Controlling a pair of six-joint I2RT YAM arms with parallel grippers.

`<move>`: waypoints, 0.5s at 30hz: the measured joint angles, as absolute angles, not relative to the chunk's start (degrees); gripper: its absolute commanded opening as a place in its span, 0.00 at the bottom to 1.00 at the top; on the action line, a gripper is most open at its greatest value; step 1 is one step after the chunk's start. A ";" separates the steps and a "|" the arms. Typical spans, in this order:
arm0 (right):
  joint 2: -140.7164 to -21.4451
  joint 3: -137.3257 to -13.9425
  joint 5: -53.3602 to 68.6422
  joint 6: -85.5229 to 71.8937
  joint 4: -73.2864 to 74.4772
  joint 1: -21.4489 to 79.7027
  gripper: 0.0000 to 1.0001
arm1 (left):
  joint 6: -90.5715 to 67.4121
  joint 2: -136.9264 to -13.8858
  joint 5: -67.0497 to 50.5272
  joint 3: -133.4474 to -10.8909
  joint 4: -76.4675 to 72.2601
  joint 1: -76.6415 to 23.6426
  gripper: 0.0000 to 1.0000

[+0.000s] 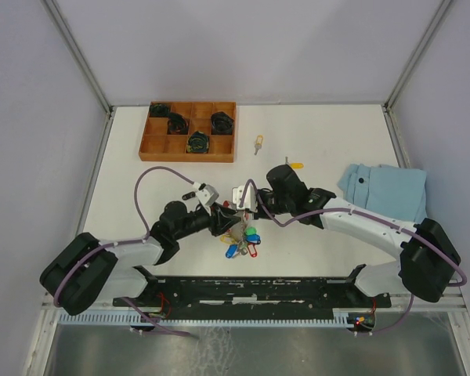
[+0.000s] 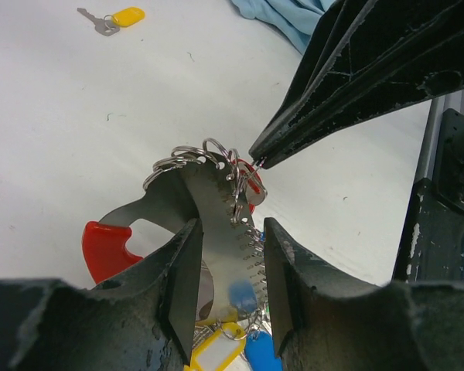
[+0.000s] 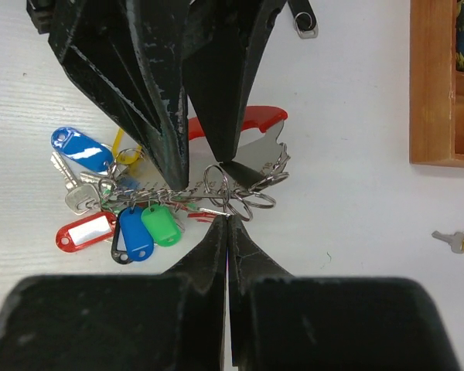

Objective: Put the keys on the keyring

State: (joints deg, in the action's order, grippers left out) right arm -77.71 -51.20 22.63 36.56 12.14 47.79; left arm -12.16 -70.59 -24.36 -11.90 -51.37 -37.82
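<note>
Bright even light, soft faint shadows, near fingers (image 2: pixel 182 286) slightly blurred

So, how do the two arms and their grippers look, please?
Both the left arm and the right arm have white links between bulky black joints, and a purple cable loops along each. The left gripper and the right gripper are black, with wedge-shaped fingers whose edges are scuffed pale.
</note>
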 measured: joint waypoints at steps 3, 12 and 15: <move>-77.76 -51.20 23.05 36.80 12.19 47.79 0.01 | -11.40 -71.48 -25.04 -12.62 -51.00 -37.30 0.43; -77.76 -51.20 23.97 37.01 12.53 47.79 0.01 | -10.07 -72.31 -28.38 -14.92 -50.61 -36.64 0.23; -77.76 -51.20 24.03 37.04 12.71 47.79 0.01 | -9.91 -73.56 -30.30 -15.51 -50.52 -36.60 0.12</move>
State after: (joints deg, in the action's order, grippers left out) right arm -77.76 -51.20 24.03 37.04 12.71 47.79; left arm -9.91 -73.56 -30.30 -15.51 -50.52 -36.60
